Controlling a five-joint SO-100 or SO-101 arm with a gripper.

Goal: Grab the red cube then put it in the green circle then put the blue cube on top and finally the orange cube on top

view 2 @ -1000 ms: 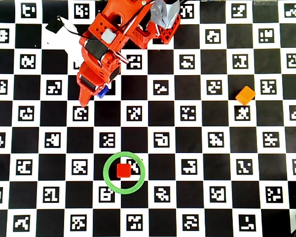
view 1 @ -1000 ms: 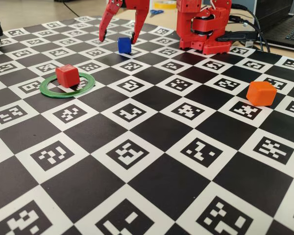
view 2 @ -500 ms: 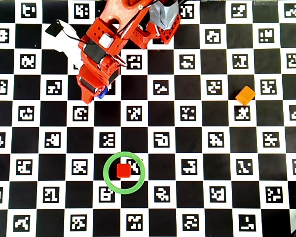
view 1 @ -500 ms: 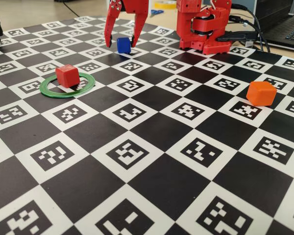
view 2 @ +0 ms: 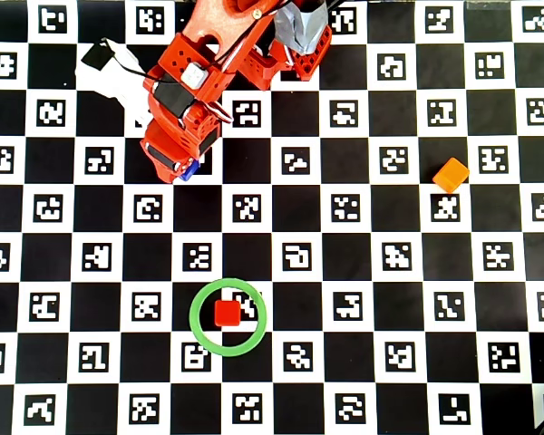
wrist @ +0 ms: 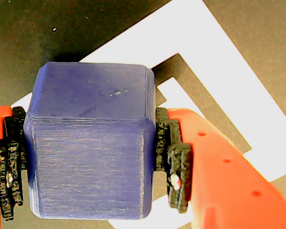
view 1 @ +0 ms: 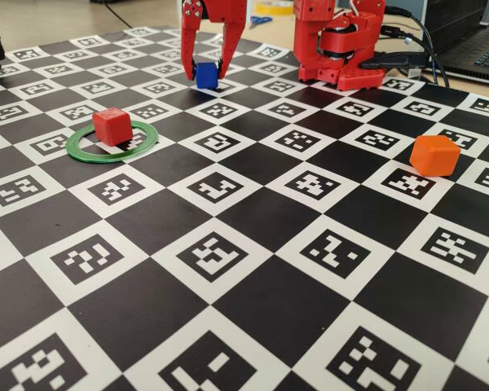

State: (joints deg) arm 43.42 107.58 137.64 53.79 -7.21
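In the fixed view, the red cube (view 1: 112, 125) sits inside the green circle (view 1: 112, 144), well to the left of the tool (view 1: 205, 72) and nearer the camera. The tool's two fingers stand on either side of the blue cube (view 1: 205, 74) on the checkered table (view 1: 253, 269). In the wrist view, the dark pads (wrist: 174, 157) press the blue cube's left and right faces, so the tool looks clamped on it. The cube looks light, rigid, faintly ribbed plastic; its flat opposite faces suit a centred grip. Far to the tool's right lies the orange cube (view 1: 435, 155), likely just as light.
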